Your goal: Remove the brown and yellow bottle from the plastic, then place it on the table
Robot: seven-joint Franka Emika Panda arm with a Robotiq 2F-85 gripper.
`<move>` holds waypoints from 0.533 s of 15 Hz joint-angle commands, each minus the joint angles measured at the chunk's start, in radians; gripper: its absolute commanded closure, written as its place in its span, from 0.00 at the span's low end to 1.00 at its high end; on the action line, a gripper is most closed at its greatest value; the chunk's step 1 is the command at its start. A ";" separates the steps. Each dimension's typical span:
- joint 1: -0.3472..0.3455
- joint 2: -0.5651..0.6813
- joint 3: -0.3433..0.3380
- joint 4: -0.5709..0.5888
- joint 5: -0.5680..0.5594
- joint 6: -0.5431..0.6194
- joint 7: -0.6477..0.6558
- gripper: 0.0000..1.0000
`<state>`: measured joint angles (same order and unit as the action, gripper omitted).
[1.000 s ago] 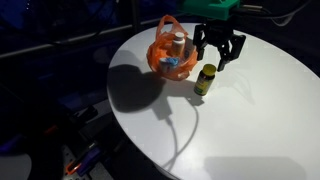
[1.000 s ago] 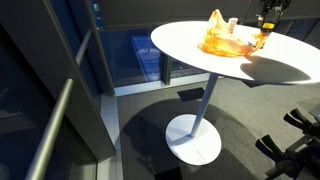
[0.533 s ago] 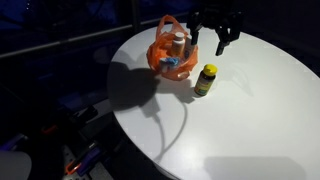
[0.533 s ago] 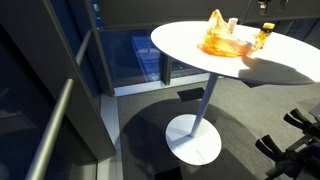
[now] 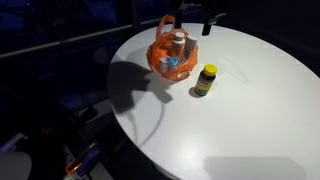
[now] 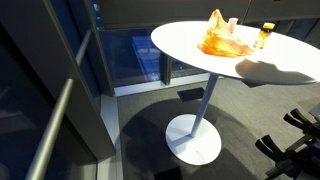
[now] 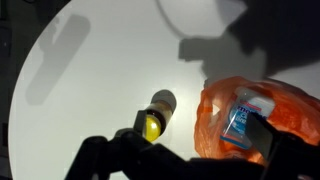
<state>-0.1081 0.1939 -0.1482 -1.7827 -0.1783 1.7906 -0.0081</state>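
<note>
The brown bottle with a yellow lid (image 5: 205, 79) stands upright on the white round table (image 5: 250, 115), just beside the orange plastic bag (image 5: 170, 52). It also shows in the other exterior view (image 6: 264, 35) and from above in the wrist view (image 7: 157, 112). My gripper (image 5: 207, 16) hangs open and empty high above the bottle and bag, at the top edge of an exterior view. In the wrist view my gripper (image 7: 182, 148) has its dark fingers spread, with the bottle and the bag (image 7: 250, 115) far below.
The bag (image 6: 222, 38) still holds a white bottle with a blue label (image 7: 243, 118) and another container (image 5: 178, 42). The table stands on a single pedestal (image 6: 193, 138); its edge curves close behind the bag. A glass wall and railing stand beside it.
My gripper has risen up and to the left from just over the bottle to the top of the view, open. The bottle stays standing on the table.
</note>
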 commanded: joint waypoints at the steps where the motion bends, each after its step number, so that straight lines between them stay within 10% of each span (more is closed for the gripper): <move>1: 0.004 -0.062 0.014 -0.008 -0.037 -0.087 -0.026 0.00; 8: 0.005 -0.101 0.030 -0.002 -0.044 -0.166 -0.048 0.00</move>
<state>-0.1022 0.1145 -0.1270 -1.7825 -0.2064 1.6528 -0.0239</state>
